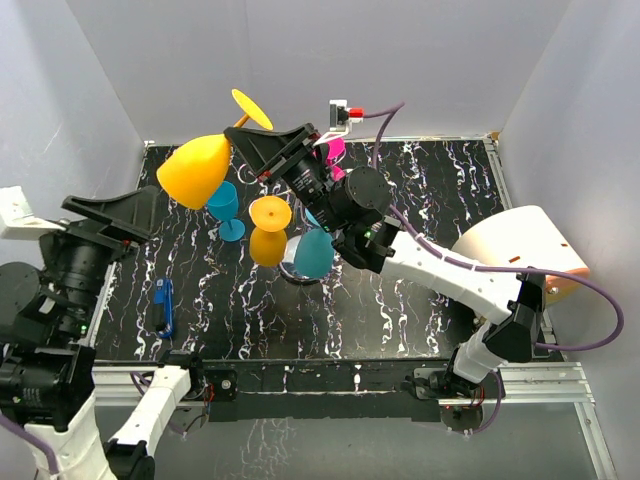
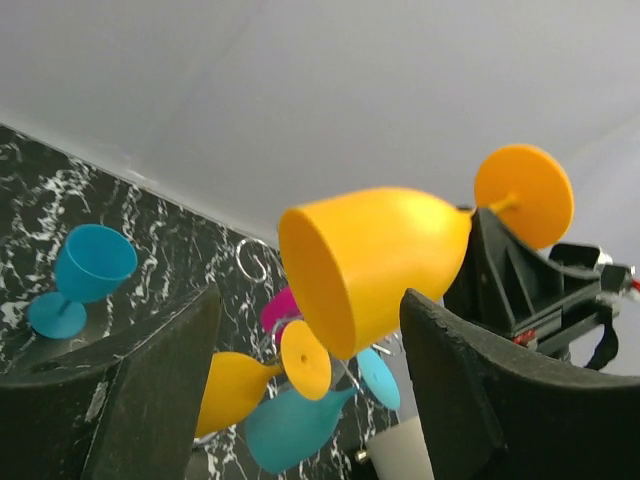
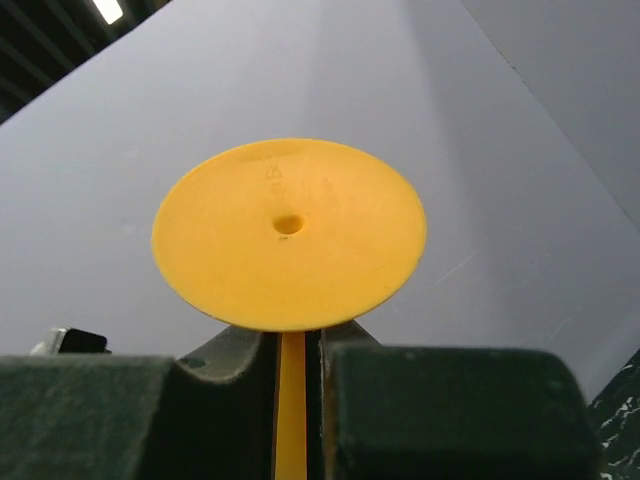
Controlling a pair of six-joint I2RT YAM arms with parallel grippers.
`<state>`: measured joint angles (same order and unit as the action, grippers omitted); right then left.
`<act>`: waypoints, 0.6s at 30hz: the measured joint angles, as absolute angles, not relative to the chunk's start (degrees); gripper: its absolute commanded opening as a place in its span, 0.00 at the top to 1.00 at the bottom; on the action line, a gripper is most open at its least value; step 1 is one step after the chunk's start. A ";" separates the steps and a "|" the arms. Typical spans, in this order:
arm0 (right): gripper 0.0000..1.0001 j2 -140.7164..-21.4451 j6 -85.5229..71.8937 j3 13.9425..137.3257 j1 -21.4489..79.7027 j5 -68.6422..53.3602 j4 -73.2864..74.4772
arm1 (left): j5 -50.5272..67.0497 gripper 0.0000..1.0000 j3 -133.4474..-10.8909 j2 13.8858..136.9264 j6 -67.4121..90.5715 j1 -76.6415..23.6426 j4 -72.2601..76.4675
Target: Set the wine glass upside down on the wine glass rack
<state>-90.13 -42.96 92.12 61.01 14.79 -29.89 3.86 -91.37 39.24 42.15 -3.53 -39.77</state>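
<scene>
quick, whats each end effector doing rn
left end effector: open, gripping nothing
right end effector: closed on the yellow glass stem

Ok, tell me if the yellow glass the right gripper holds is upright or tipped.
Tipped: the yellow glass lies sideways, stem pinched by the right gripper.

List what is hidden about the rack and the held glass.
Rack: top view, right arm and hung glasses cover most of it; left wrist shows only a wire loop.
Yellow glass: right wrist, bowl hidden behind the right gripper; only foot and stem show.
Pink glass: top view, mostly behind the arm.
</scene>
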 measured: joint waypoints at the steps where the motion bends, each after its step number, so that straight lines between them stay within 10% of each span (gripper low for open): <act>1: 1.00 -89.95 -41.54 92.12 61.01 13.93 -29.36 | 2.15 0.29 -93.45 39.75 42.19 -3.53 -41.28; 18: 1.00 -89.34 -18.59 93.21 61.06 -6.33 -23.86 | 16.56 0.28 -98.37 46.61 57.12 -3.77 -30.85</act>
<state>-89.34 -18.59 93.21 61.06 -6.33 -23.86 16.56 -98.37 46.61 57.12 -3.77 -30.85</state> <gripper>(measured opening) 0.067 0.716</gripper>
